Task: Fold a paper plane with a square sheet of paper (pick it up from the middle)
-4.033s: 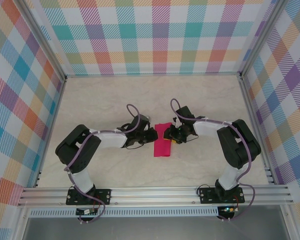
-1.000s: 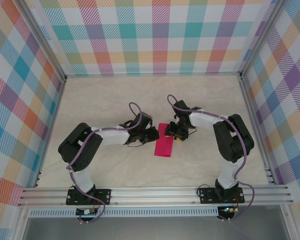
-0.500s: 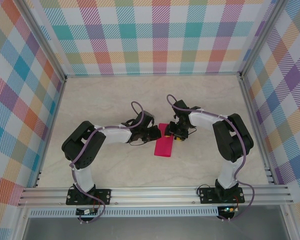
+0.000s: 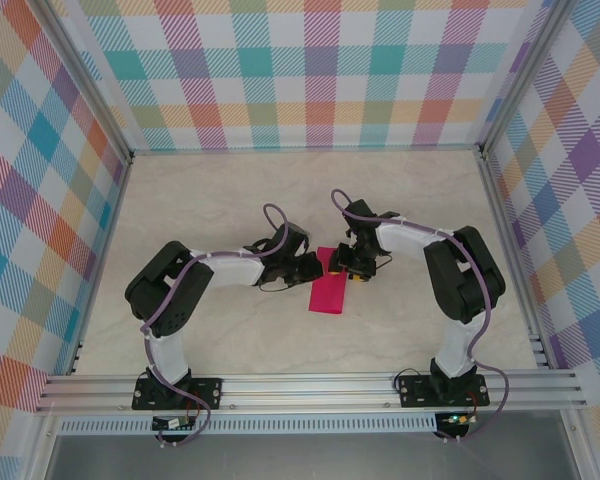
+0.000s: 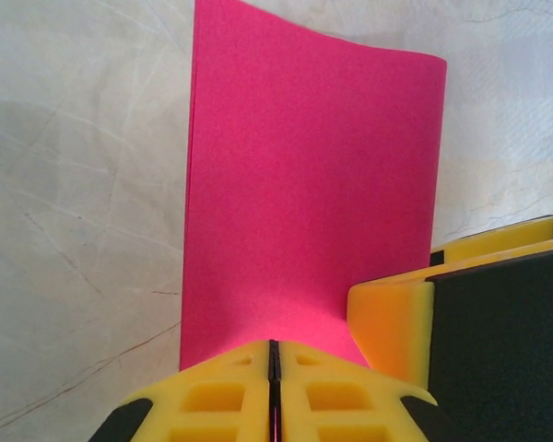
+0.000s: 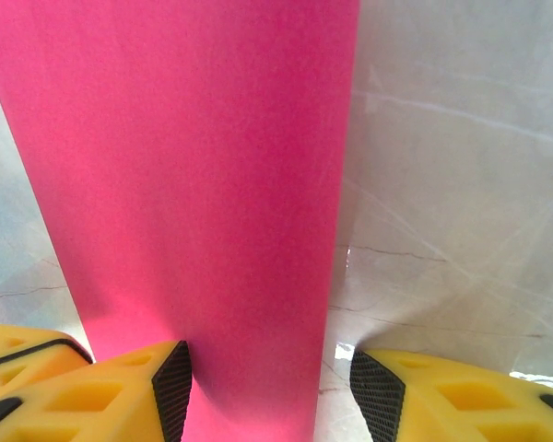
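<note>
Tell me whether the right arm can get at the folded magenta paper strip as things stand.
Likely yes: the right hand is open directly over the folded magenta paper strip, nothing between. The shut left hand sits beside it, apparently not blocking.

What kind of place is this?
Probably a robotics test cell: a pale tabletop boxed in by plaid walls on aluminium framing, with left arm and right arm bolted at its near edge.
</note>
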Robot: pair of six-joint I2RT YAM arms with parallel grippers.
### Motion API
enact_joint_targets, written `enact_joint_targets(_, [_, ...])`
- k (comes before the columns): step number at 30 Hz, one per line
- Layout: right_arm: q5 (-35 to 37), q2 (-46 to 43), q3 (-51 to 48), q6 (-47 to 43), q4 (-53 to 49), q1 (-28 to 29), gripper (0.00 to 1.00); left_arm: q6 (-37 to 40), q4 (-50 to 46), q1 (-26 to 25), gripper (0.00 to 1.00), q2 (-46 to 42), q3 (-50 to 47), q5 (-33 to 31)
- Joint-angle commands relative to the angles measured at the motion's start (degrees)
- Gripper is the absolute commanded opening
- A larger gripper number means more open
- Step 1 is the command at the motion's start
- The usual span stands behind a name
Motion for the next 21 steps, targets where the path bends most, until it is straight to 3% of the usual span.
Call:
enact_joint_targets(1, [4.3,8.4,-3.9,-1.5,1.2,1.2,0.56,-0.3,0.5,0.6,0.09,1.1,1.3,1.2])
enact_joint_targets(21, [4.7,10.1,-3.6,-2.4,0.9,1.5,0.56,-0.2,-0.3,0.5,0.07,2.4,1.9,2.2])
